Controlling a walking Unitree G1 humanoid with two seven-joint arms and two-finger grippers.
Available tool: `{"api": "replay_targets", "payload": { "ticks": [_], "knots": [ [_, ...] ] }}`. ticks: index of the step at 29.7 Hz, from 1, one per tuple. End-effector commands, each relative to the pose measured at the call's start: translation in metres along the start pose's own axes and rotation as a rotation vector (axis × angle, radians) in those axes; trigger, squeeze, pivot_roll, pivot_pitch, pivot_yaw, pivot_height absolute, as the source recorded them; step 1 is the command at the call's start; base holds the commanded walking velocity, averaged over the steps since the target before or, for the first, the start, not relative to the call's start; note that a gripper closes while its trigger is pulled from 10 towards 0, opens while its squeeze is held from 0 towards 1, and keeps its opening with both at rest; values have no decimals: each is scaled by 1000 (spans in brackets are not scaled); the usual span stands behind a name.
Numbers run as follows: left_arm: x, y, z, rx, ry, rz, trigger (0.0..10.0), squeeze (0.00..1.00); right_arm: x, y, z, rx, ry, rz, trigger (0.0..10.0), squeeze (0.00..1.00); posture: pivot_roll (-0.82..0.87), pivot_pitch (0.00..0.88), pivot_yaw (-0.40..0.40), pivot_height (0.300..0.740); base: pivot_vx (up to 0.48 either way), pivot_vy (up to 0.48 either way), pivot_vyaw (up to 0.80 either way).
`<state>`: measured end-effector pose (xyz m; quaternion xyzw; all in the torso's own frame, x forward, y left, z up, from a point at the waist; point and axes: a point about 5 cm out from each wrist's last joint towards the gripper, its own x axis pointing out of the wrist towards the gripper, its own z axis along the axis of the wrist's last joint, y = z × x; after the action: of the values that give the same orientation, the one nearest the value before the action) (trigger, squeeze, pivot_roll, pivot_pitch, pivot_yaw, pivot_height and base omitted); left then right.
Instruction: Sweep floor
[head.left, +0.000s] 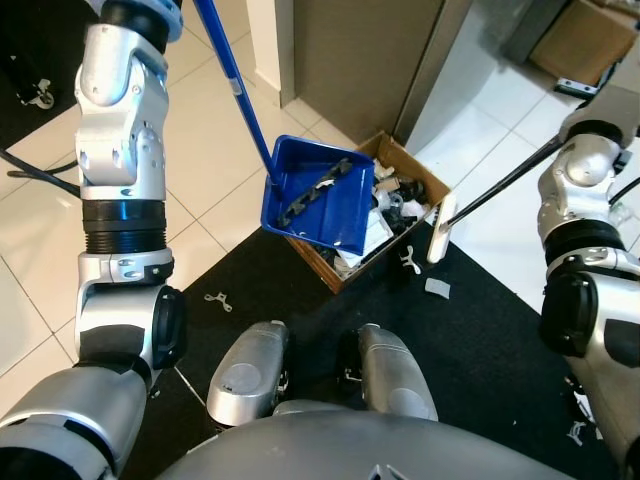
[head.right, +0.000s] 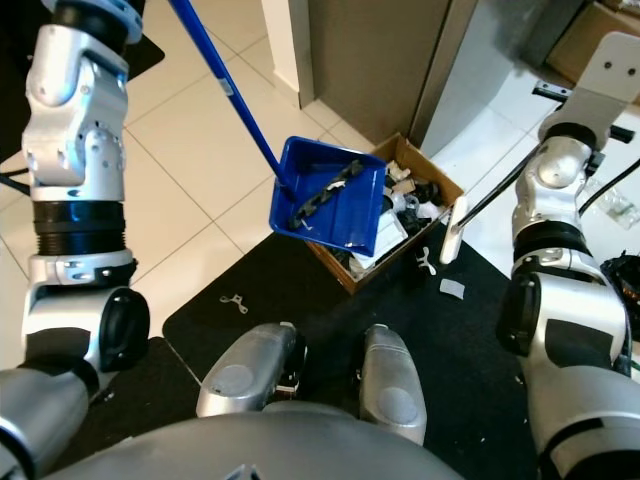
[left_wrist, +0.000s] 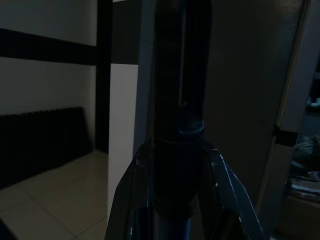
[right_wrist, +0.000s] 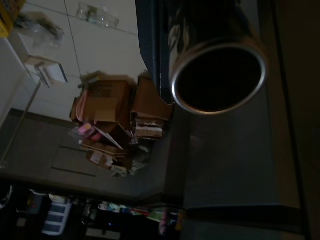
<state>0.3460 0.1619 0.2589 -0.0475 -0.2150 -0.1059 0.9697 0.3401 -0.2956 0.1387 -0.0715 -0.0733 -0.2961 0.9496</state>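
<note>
Knees (head.left: 320, 380) fill the low foreground, standing on a black mat (head.left: 480, 340). Just ahead, the blue dustpan (head.left: 318, 195) hangs tipped over the near corner of a cardboard box (head.left: 395, 215), its mouth toward the box and its long blue handle (head.left: 232, 80) running up and back to the left arm (head.left: 120, 180). Judging by the left wrist view, the left gripper is clamped on that handle (left_wrist: 177, 150), so the pan lies far down the handle from the jaws. On the other side, a thin dark stick (head.left: 510, 178) slopes from the right arm (head.left: 585, 230) to a white brush head (head.left: 439, 228) at the box's right corner; whether those jaws are together I cannot tell. Scraps lie on the mat: one (head.left: 218, 300) left of the knees, others (head.left: 437, 288) beside the box. Emptying looks under way; the box edge sits close under the pan, open mat lies around.
</note>
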Motion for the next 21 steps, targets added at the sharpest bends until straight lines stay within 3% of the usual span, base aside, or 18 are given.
{"api": "replay_targets", "payload": {
  "ticks": [1,8,21],
  "knots": [
    [1,0,9,11,-48,-9,10000,0,3,3,8,14,-38,1,10000,0,210,0,3,740,0,0,0],
    [2,1,8,20,-48,-10,10000,0,2,3,7,11,-31,3,10000,0,210,0,4,740,0,0,0],
    [9,9,-1,196,-54,-84,10000,0,-4,7,0,25,-21,42,10000,0,204,0,12,740,0,0,0]
  ]
}}
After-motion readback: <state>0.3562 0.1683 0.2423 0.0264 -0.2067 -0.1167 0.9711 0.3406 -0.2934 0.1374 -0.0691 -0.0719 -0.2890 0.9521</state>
